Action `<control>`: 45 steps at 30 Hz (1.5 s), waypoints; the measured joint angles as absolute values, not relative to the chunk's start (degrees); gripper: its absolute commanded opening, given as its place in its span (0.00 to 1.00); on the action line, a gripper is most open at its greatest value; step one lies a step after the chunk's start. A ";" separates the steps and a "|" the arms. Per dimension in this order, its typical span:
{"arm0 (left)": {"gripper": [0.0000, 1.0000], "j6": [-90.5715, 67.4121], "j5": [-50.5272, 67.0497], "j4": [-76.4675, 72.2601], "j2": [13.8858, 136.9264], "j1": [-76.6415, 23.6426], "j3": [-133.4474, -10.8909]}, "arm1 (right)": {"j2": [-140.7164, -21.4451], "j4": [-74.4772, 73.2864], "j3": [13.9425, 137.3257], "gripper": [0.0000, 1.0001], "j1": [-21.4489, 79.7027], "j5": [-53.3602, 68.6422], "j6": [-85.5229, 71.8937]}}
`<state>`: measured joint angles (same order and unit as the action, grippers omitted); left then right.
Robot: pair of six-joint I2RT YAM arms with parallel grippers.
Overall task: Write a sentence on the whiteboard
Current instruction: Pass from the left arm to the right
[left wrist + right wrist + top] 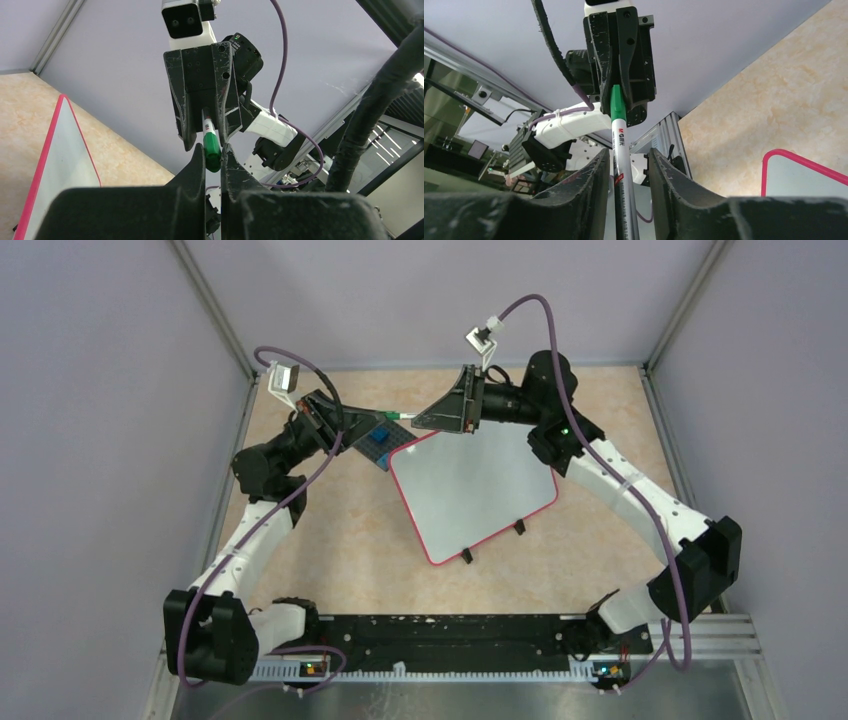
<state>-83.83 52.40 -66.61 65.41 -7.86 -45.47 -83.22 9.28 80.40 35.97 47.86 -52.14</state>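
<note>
The whiteboard point(470, 490) lies flat on the surface point(330, 550), turned at an angle between the two arms, its face blank. Both arms reach to its far corner and meet in the air there, with a marker point(400, 416) running level from one to the other.

The left fingers point(197, 175) are pinched narrow onto the marker's green cap point(211, 150). The right fingers point(594, 175) flank the white barrel point(621, 150) closely, but a slit of daylight shows on one side, so they do not clamp it yet.

We read this end-to-end meeting as a handover from left to right. One arm holds the cap and the other is to take the barrel, so that the first can then let go. Working above the surface leaves both wrists room to draw back. Just below the meeting point sits a small dark plate with blue blocks point(378, 440), touching the whiteboard's far corner. No writing has begun.
</note>
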 measured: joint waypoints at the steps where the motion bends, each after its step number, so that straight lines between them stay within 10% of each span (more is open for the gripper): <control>1: 0.00 -83.83 52.38 -66.61 65.41 -7.86 -45.47 | -83.22 9.23 80.42 0.31 35.97 47.88 -52.07; 11: 0.00 -83.55 51.90 -66.63 65.41 -8.19 -44.75 | -83.31 8.51 81.56 0.35 35.94 47.81 -51.59; 18: 0.00 -82.91 51.75 -66.50 65.36 -8.23 -44.42 | -83.31 8.51 81.56 0.00 35.88 47.86 -51.48; 22: 0.00 -82.74 51.75 -66.46 65.36 -8.29 -44.42 | -83.31 8.51 81.58 0.00 35.86 47.86 -51.33; 29: 0.59 -79.59 53.91 -63.75 65.14 -8.51 -44.47 | -83.31 7.46 81.58 0.00 35.11 48.34 -49.10; 45: 0.63 -67.29 61.76 -49.04 64.27 -10.57 -48.95 | -78.70 4.73 79.00 0.00 32.97 51.64 -41.41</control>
